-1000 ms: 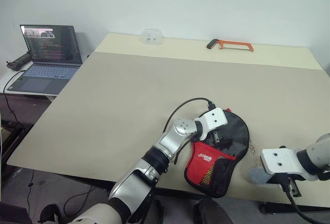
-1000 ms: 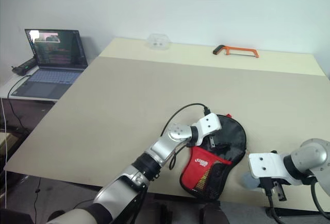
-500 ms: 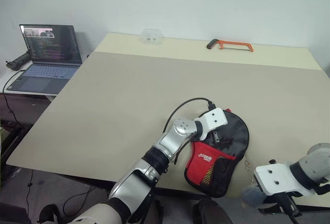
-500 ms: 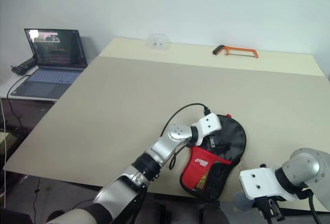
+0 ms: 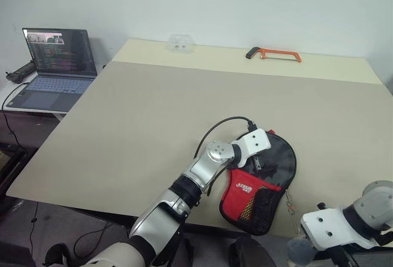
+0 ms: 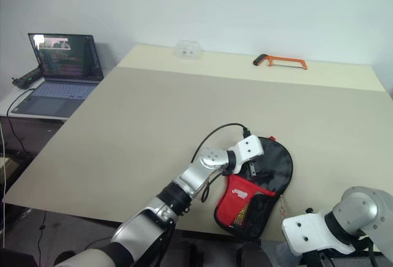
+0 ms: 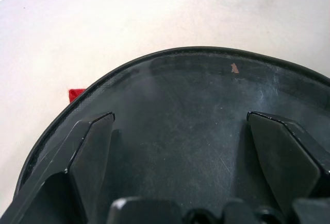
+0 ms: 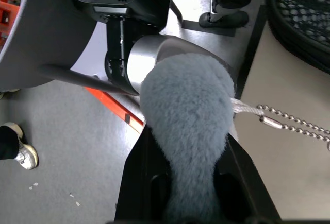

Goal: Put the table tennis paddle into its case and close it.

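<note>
We see the paddle-shaped black and red fabric case lying at the beige counter's near edge. Our left claw rests spread wide on its clear panel. Our right claw pinches the grey fluffy round charm off the near-right edge, its bead chain leading to the case.

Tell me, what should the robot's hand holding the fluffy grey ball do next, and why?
Probably let go. The right gripper is pulling the fluffy grey-white round charm past the beige table edge; its bead chain runs to the black-and-red paddle-shaped fabric case, which looks closed under the open left gripper.
</note>
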Controlling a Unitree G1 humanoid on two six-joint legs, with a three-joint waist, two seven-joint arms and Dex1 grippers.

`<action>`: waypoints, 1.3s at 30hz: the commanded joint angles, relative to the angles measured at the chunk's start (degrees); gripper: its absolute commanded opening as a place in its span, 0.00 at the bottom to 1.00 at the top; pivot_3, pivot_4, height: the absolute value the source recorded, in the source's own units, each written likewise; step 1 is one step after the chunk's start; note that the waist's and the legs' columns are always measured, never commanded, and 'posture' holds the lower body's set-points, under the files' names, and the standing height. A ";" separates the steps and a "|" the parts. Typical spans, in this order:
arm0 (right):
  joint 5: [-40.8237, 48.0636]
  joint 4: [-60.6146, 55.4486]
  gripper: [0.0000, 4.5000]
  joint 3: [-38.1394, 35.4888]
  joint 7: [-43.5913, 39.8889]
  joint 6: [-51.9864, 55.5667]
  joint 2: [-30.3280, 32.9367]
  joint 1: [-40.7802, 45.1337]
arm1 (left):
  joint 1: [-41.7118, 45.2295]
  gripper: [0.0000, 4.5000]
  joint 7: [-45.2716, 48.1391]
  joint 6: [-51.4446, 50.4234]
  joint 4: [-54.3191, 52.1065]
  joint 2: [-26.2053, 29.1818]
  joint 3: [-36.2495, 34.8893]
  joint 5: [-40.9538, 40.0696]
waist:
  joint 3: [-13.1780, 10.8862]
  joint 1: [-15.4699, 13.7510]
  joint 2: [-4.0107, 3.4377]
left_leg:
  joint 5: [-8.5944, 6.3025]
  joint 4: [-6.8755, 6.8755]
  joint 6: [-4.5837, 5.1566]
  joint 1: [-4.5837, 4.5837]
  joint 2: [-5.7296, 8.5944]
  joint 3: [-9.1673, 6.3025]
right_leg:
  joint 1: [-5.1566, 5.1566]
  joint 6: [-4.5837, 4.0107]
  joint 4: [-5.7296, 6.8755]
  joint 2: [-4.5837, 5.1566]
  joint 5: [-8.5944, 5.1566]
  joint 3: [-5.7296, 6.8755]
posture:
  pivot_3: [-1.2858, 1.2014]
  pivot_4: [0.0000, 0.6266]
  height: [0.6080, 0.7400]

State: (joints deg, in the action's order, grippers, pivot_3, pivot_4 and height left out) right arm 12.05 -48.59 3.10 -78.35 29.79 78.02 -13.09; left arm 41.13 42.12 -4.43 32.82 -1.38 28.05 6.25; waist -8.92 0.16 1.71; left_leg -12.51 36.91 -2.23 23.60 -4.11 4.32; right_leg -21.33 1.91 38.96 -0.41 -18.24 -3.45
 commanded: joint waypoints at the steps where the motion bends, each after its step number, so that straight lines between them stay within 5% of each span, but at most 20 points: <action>1: 3.72 -8.03 0.07 1.80 -1.73 0.19 1.06 -2.08 | -1.29 1.00 0.28 -1.69 3.29 1.18 1.57 2.85 | 0.01 -0.03 0.00 | 0.00 0.00 0.00 0.02 0.00 -0.03 | 0.00 0.00 0.00 0.00 0.00 0.02 | 0.52 0.24 1.00; 24: -2.43 -10.74 0.07 13.29 -0.65 -5.48 2.30 -1.74 | -1.01 1.00 0.70 -1.65 3.46 2.01 1.70 3.05 | 0.17 0.04 0.20 | 0.00 0.07 0.00 0.13 0.00 -0.28 | 0.01 -0.03 0.01 0.00 -0.02 0.29 | 0.52 0.24 1.00; 39: -4.19 -2.41 0.07 6.32 -0.66 -14.02 4.74 -5.90 | -0.52 1.00 0.53 -1.43 3.88 2.40 1.54 3.31 | 0.30 0.23 0.23 | 0.01 0.10 -0.01 0.12 0.01 -0.65 | 0.20 -0.10 0.02 -0.01 -0.04 0.90 | 0.52 0.24 1.00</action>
State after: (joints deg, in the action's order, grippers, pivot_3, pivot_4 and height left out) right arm 6.46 -51.63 11.93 -77.74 17.06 81.75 -19.30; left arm 41.83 42.47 -4.43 33.51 -0.64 28.34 6.64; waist -8.62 0.39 1.94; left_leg -12.49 37.02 -2.23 23.71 -4.09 3.68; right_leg -21.13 1.81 38.98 -0.42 -18.28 -2.56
